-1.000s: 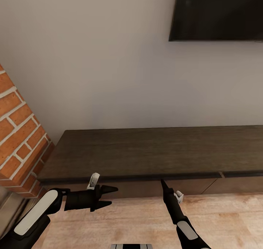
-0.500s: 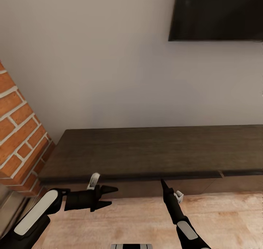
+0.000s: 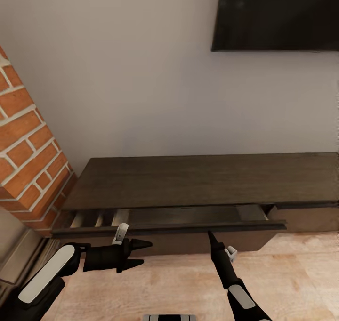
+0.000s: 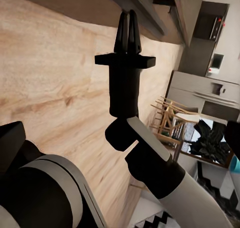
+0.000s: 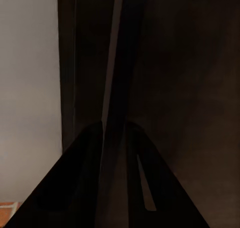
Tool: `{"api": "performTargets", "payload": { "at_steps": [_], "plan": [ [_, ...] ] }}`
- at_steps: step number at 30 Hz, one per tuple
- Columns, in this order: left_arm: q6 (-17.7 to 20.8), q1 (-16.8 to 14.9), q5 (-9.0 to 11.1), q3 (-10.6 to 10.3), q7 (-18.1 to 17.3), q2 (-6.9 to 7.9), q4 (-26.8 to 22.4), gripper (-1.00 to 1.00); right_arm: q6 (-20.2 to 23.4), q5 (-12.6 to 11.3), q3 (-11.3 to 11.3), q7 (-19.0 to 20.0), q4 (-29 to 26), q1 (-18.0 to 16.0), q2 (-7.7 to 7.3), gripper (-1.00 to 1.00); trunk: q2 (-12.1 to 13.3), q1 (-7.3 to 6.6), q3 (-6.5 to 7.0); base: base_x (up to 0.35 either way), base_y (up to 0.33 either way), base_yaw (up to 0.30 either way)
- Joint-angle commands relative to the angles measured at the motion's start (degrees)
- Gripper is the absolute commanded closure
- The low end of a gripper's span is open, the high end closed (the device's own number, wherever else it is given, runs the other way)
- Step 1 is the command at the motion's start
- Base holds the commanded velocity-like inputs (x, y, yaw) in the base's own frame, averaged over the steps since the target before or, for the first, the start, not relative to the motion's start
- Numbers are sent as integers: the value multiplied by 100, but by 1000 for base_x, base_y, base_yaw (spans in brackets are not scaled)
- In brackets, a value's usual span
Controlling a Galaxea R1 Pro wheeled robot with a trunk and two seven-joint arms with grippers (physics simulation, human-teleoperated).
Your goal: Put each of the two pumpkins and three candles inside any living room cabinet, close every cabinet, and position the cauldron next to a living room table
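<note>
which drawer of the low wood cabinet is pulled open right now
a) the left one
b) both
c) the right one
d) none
a: in the head view the left drawer stands out from under the cabinet top with its pale inside showing, the right gripper at its front edge; the drawer to the right sits flush.

Dark-brown wood-grain cabinet [image 3: 202, 180] with a pale beige drawer inside [image 3: 188, 214]. Red brick wall [image 3: 28, 147] with pale mortar lines. Pale grey wall [image 3: 132, 76], black screen [image 3: 278, 15], light wood-grain floor [image 3: 292, 274].
</note>
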Motion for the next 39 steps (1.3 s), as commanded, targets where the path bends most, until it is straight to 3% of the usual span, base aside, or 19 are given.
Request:
{"api": "performTargets", "payload": {
  "at_steps": [1, 18, 39],
  "plan": [
    [3, -4, 61, -7, 57, 3, -4, -100, 17, -21, 43, 40, 13, 0, 1, 100, -2, -4, -5, -313, 0, 0],
    [3, -2, 61, -7, 57, 2, -4, -100, 17, -21, 43, 40, 13, 0, 1, 100, -2, -4, -5, -283, 0, 0],
    [3, -3, 52, -68, 57, 2, -4, -100, 17, -21, 43, 40, 13, 0, 1, 100, -2, -4, -5, -95, 0, 0]
  ]
}}
